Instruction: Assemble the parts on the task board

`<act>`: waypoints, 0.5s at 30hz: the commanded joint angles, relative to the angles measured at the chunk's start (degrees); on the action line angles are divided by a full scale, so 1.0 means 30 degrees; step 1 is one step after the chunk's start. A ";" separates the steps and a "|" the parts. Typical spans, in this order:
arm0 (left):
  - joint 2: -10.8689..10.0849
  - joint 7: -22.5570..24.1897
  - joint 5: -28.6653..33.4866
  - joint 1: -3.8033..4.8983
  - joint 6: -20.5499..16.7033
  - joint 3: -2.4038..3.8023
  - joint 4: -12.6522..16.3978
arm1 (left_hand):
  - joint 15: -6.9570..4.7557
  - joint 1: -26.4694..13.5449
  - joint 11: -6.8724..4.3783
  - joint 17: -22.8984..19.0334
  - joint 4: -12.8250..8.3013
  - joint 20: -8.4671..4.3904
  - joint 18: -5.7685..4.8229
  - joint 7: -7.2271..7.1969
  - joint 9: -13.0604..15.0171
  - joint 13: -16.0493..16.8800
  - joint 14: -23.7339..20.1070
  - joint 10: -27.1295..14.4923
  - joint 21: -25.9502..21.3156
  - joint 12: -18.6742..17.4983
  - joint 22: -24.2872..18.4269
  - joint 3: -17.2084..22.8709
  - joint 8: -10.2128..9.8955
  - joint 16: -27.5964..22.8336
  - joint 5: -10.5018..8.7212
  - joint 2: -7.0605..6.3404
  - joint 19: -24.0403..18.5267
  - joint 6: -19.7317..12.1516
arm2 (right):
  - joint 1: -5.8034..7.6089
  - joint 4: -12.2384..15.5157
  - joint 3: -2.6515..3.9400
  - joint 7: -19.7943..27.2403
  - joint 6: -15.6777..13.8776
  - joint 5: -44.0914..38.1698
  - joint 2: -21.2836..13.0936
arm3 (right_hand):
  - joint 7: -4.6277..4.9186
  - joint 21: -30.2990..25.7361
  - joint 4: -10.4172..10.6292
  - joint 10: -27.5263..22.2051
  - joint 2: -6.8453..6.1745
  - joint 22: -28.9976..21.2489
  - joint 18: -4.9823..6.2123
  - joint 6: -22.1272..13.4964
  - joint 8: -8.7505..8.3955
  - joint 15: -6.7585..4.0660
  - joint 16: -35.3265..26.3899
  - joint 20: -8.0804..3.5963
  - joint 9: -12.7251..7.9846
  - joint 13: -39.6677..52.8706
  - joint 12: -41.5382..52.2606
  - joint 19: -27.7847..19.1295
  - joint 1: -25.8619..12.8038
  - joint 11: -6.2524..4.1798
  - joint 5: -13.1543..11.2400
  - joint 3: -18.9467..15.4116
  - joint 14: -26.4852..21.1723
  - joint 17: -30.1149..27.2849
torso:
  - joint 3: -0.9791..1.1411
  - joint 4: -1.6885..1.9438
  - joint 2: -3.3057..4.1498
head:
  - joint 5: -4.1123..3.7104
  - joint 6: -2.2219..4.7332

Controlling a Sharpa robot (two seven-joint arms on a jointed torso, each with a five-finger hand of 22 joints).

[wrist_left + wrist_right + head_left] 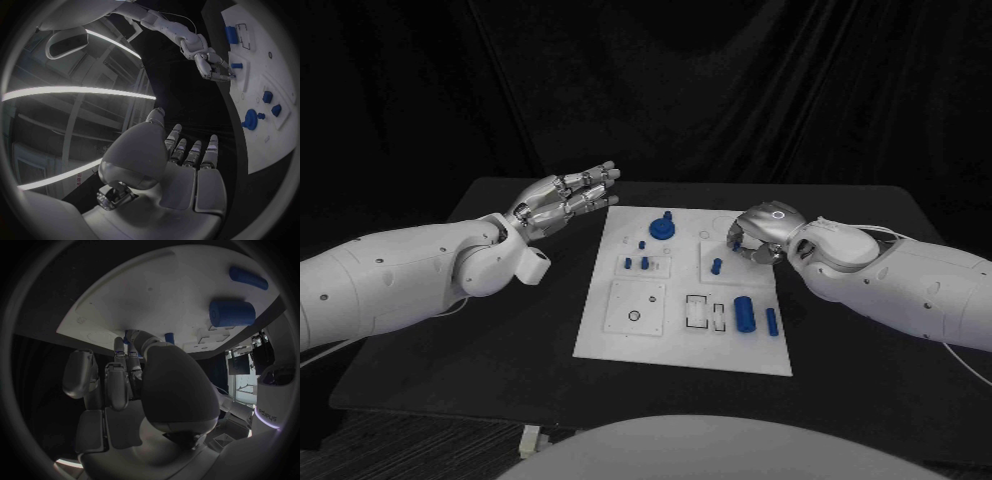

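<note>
The white task board [687,352] lies flat at the middle of the black table [473,350]. The left hand [570,201] hovers over the table just left of the board's far corner, fingers extended and apart, holding nothing. The right hand [764,232] sits at the board's far right edge, fingers curled down around a small blue peg. A large blue cylinder [746,314] lies on the board's near right, a round blue part [664,228] at its far middle.

White arms [401,275], silver hands [567,200]
</note>
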 commanded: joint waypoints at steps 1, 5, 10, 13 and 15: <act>0.0053 0.2450 0.0139 -0.0038 0.0376 0.0020 -0.0015 | 0.0074 0.0248 0.0292 0.0180 -0.0168 0.0056 -0.0412 0.0020 0.0059 -0.0051 0.0312 -0.0109 0.0280 0.0398 0.0252 0.0085 0.0196 0.0261 0.0385 0.0038 0.0289 -0.0040 | 0.0137 0.0116 0.0012 -0.0115 -0.0713 0.0037 -0.0053 | 0.0076 -0.0234 -0.0135 0.0397 0.0606 0.3280 0.0726 0.0251 0.0318 0.0000 -0.0297 0.0104 0.0316 0.0159 0.0267 -0.0106 -0.0060 -0.0114 -0.0175 0.0012 0.0581 0.0223 | -0.0002 0.0001 0.0001 | 0.0012 -0.0002; 0.0079 0.2393 0.0139 -0.0052 0.0448 0.0020 -0.0049 | 0.0098 0.0248 0.0355 0.0180 -0.0177 0.0061 -0.0421 0.0079 0.0066 -0.0043 0.0315 -0.0084 0.0276 0.0440 0.0227 0.0101 0.0201 0.0268 0.0381 0.0056 0.0289 0.0011 | 0.0273 0.0215 0.0012 -0.0133 -0.0820 0.0044 -0.0090 | 0.0068 -0.0208 -0.0123 0.0532 0.0634 0.3286 0.0720 0.0363 0.0351 0.0040 -0.0287 0.0137 0.0328 0.0144 0.0271 -0.0092 -0.0084 -0.0136 -0.0205 0.0009 0.0591 0.0234 | 0.0000 0.0004 0.0005 | 0.0012 -0.0002; 0.0088 0.2321 0.0139 -0.0068 0.0504 0.0019 -0.0088 | 0.0111 0.0247 0.0399 0.0179 -0.0181 0.0063 -0.0425 0.0118 0.0069 -0.0036 0.0316 -0.0064 0.0278 0.0472 0.0226 0.0113 0.0204 0.0272 0.0382 0.0070 0.0297 0.0028 | 0.0392 0.0306 0.0013 -0.0145 -0.0899 0.0047 -0.0122 | 0.0040 -0.0161 -0.0114 0.0844 0.0679 0.3296 0.0718 0.0618 0.0432 0.0068 -0.0260 0.0182 0.0360 0.0120 0.0293 -0.0067 -0.0111 -0.0188 -0.0230 -0.0008 0.0614 0.0275 | -0.0005 0.0007 0.0000 | 0.0058 -0.0002; 0.0085 0.2268 0.0139 -0.0077 0.0538 0.0019 -0.0097 | 0.0120 0.0246 0.0436 0.0180 -0.0185 0.0064 -0.0430 0.0148 0.0070 -0.0031 0.0322 -0.0047 0.0276 0.0501 0.0215 0.0123 0.0206 0.0278 0.0380 0.0082 0.0298 0.0030 | 0.0465 0.0419 0.0013 -0.0180 -0.0905 0.0047 -0.0185 | 0.0036 -0.0145 -0.0118 0.0935 0.0682 0.3300 0.0717 0.0680 0.0446 0.0073 -0.0264 0.0191 0.0365 0.0110 0.0293 -0.0058 -0.0114 -0.0202 -0.0235 -0.0015 0.0614 0.0263 | -0.0002 0.0017 0.0006 | 0.0070 -0.0002; 0.0082 0.2237 0.0139 -0.0084 0.0558 0.0019 -0.0110 | 0.0120 0.0246 0.0436 0.0180 -0.0185 0.0064 -0.0430 0.0148 0.0070 -0.0031 0.0322 -0.0047 0.0276 0.0501 0.0215 0.0123 0.0206 0.0278 0.0380 0.0082 0.0298 0.0030 | 0.0549 0.0605 0.0013 -0.0235 -0.0925 0.0048 -0.0285 | 0.0036 -0.0140 -0.0117 0.0962 0.0680 0.3301 0.0716 0.0695 0.0449 0.0077 -0.0263 0.0194 0.0366 0.0107 0.0294 -0.0056 -0.0117 -0.0206 -0.0238 -0.0019 0.0615 0.0265 | -0.0003 0.0022 0.0003 | 0.0112 -0.0002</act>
